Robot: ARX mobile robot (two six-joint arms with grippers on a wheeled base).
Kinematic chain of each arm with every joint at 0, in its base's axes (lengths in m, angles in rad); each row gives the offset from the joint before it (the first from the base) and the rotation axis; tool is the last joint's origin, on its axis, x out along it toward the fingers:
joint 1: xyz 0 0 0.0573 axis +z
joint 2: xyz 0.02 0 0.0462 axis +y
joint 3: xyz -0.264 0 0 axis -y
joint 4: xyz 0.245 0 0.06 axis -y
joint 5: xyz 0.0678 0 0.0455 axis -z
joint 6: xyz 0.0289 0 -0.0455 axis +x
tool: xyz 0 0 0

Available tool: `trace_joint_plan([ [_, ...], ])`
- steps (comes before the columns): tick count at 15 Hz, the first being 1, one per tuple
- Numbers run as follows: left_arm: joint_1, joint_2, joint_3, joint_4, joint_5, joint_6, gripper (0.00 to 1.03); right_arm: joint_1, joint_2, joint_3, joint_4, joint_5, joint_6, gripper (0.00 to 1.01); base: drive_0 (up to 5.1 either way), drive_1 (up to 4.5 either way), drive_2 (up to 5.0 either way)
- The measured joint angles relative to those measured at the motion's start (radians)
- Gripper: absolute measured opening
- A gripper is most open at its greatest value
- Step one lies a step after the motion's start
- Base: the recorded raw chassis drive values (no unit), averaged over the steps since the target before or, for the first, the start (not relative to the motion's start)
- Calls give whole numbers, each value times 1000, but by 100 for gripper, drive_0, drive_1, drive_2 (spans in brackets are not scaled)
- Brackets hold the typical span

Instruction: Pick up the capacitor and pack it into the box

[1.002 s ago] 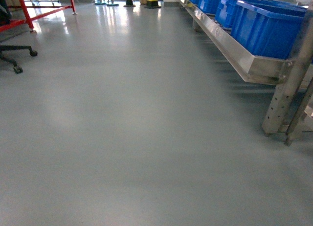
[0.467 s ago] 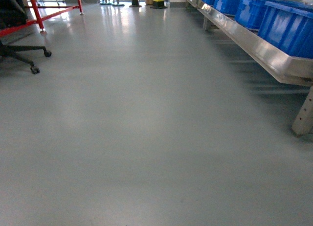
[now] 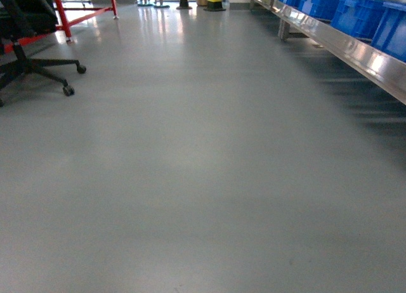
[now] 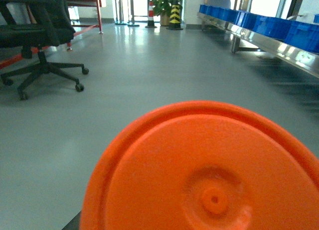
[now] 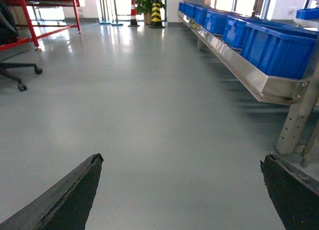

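Two shifts are recorded in the head view, blue bins carried rightward and the office chair brought in at left, so transit is judged; no box is seen, the right claw is spread wide and empty, and the left claw's state cannot be told behind what is judged the capacitor.

Orange round object fills left wrist view, cut by bottom and right edges, hiding left gripper. Right gripper: only dark fingertips visible at bottom corners. Office chair cropped left. Blue bins blurred, cropped right.
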Motion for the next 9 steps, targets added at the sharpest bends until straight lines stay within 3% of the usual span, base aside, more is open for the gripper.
trace_joint_plan([
  [9,0,0,0,1,0,0,43,0,0,0,3,0,0,98,-489,257,257],
])
